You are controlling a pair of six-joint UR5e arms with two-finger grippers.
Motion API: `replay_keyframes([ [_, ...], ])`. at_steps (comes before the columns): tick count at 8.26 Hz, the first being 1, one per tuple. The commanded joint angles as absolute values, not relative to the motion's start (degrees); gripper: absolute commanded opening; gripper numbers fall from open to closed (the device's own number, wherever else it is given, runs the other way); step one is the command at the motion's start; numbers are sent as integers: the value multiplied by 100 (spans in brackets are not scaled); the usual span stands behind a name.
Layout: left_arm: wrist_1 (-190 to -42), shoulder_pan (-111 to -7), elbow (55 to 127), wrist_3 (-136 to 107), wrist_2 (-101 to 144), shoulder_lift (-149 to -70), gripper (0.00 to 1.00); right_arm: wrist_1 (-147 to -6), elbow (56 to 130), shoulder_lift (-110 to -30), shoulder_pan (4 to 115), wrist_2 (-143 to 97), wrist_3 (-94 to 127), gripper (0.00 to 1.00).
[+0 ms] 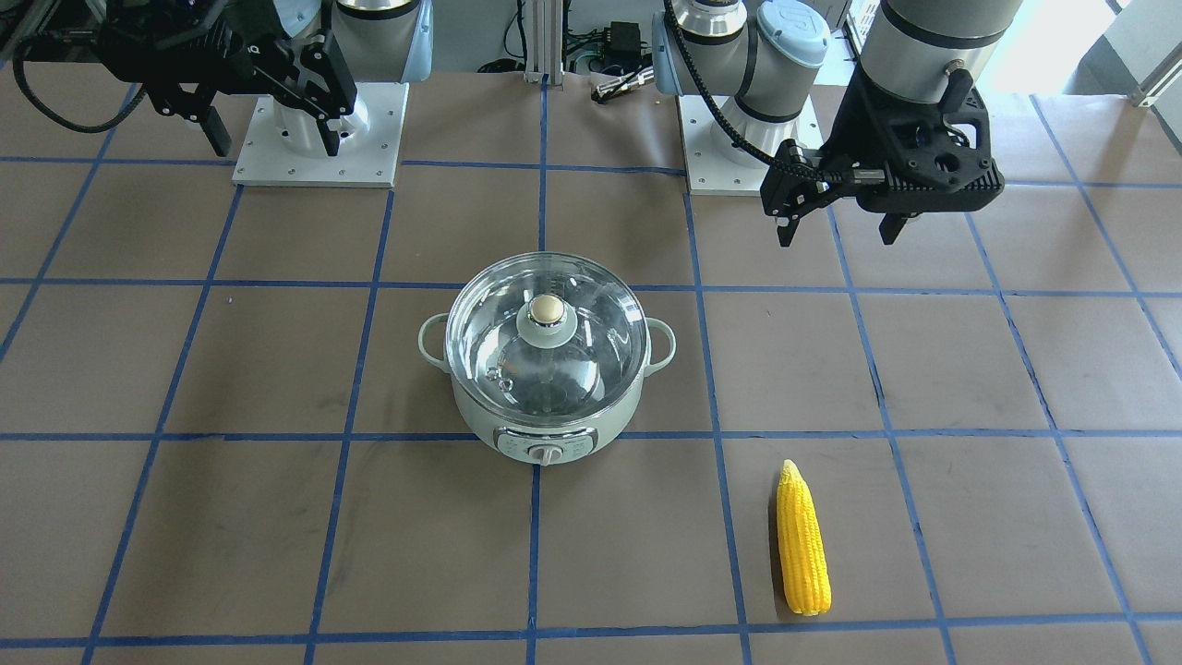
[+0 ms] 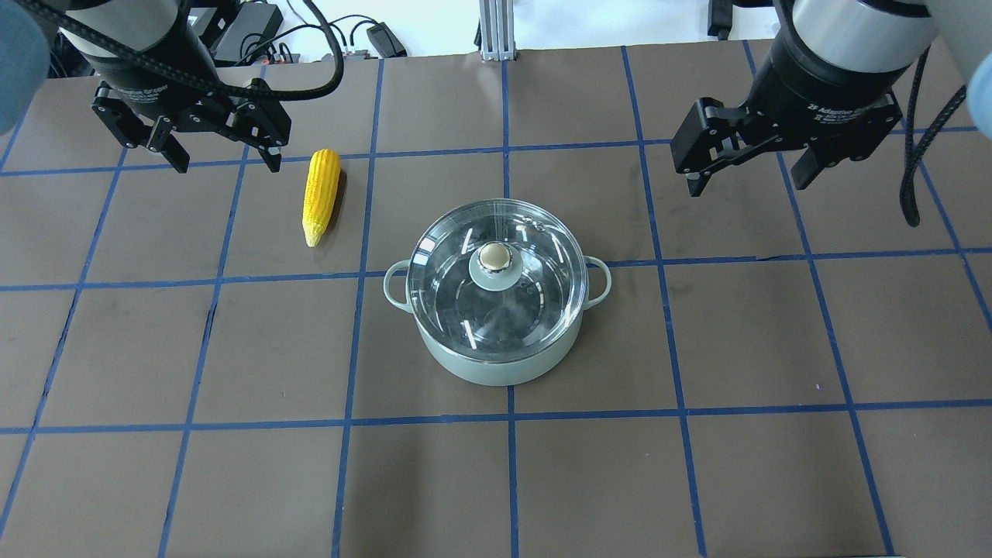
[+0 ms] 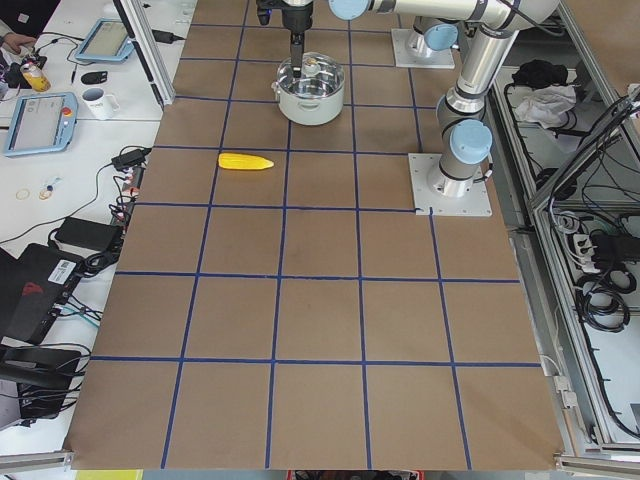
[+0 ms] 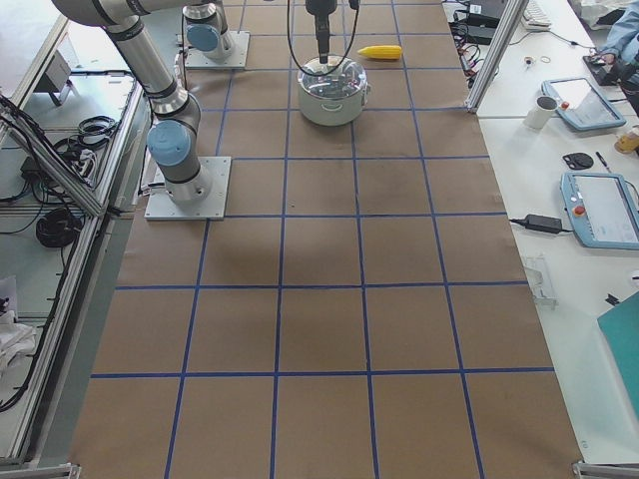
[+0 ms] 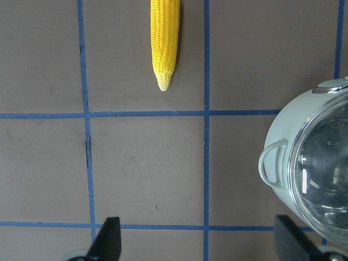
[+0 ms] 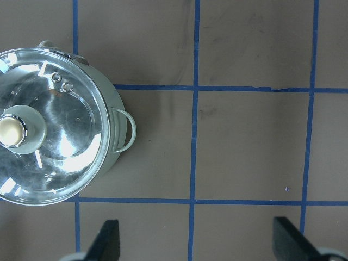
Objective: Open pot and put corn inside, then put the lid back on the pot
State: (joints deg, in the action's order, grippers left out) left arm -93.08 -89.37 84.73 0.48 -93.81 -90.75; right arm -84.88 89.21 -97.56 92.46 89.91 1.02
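The mint-green pot (image 2: 496, 373) stands mid-table with the clear glass lid (image 2: 535, 287) on it, beige knob (image 2: 494, 256) on top. It also shows in the front view (image 1: 480, 420), lid (image 1: 503, 356) in place. The yellow corn (image 2: 322, 195) lies on the table to the pot's far left, also in the front view (image 1: 802, 540) and the left wrist view (image 5: 165, 38). My left gripper (image 2: 229, 159) hangs open and empty on my side of the corn. My right gripper (image 2: 748, 182) hangs open and empty to the right of the pot. The lidded pot (image 6: 117, 141) shows in the right wrist view.
The brown table top carries a blue tape grid. The two arm base plates (image 1: 323, 139) (image 1: 739, 152) sit at the robot's edge. Cables and a power brick (image 2: 256, 23) lie beyond the far edge. A side bench with tablets and a mug (image 3: 97, 100) stands alongside.
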Motion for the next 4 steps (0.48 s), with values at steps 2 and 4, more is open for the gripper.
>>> replay_keyframes([
  [2, -9290, -8895, 8446, 53, -9396, -9184, 100, -8481, 8921, -9756, 9246, 8991, 97, 100],
  [4, -8898, -8824, 8455, 62, -9439, -9481, 100, -8473, 8930, -9756, 9246, 8991, 97, 100],
])
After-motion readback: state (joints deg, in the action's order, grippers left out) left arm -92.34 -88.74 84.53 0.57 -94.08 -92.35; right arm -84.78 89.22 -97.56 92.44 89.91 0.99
